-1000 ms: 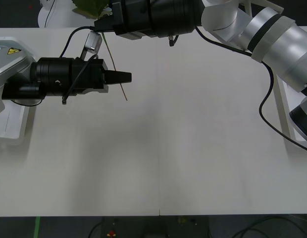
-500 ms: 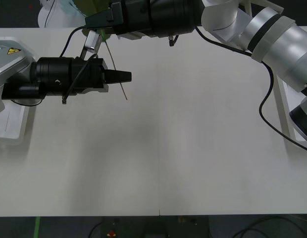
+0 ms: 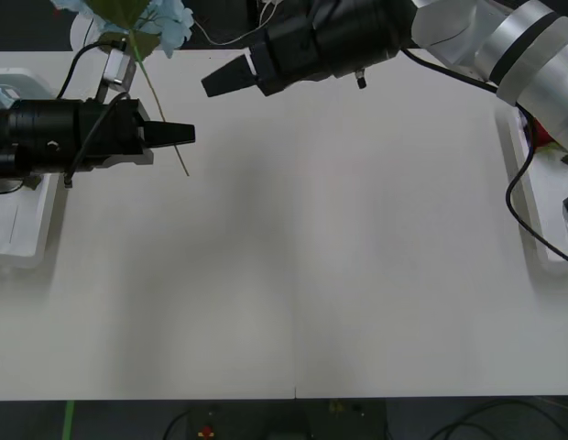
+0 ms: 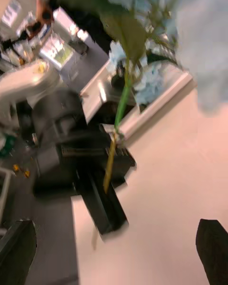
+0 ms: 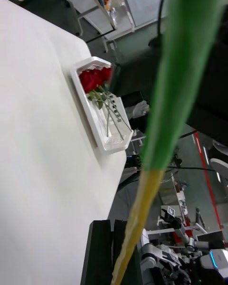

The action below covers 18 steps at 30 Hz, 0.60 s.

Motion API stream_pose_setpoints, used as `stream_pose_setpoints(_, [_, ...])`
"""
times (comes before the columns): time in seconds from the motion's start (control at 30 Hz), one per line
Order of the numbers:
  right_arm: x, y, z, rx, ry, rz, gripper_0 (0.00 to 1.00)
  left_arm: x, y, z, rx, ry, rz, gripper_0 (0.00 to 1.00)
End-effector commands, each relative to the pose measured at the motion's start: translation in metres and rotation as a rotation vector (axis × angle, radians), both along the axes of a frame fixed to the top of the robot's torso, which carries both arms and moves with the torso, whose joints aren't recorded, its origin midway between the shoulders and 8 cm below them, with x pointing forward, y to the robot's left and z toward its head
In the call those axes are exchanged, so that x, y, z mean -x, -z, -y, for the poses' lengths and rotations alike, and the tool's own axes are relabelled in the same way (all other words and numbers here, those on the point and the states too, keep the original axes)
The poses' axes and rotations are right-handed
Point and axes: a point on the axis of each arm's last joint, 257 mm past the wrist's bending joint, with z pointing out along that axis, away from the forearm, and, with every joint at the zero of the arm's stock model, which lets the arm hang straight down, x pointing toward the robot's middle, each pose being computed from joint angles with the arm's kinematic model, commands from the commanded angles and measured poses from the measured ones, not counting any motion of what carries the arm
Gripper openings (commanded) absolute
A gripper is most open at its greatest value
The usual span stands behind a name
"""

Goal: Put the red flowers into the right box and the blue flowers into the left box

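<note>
Pale-blue flower head is cut off by the frame's top edge, its stem running down past my left gripper, fingers pressed together on the stem. That gripper sits just beside the left box, on its inner side; my arm covers the middle of the box, so its contents are hard to make out apart from a blue bit at its far end. My right gripper hangs over the table, well apart from the left box, fingers spread, holding nothing. Right box is at the table's opposite edge, red flowers lying inside it; in the front view my right arm hides part of it.
</note>
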Motion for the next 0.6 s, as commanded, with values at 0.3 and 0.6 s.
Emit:
stream_pose_setpoints(0.3, [0.003, 0.018, 0.165, 0.427, -0.278, 0.392, 0.97, -0.002, 0.001, -0.169, -0.197, -0.248, 0.044, 0.00])
stream_pose_setpoints(0.6, [0.026, 0.030, 0.216, 0.378, -0.242, 0.385, 0.97, -0.016, -0.021, -0.312, -0.455, -0.482, 0.158, 0.00])
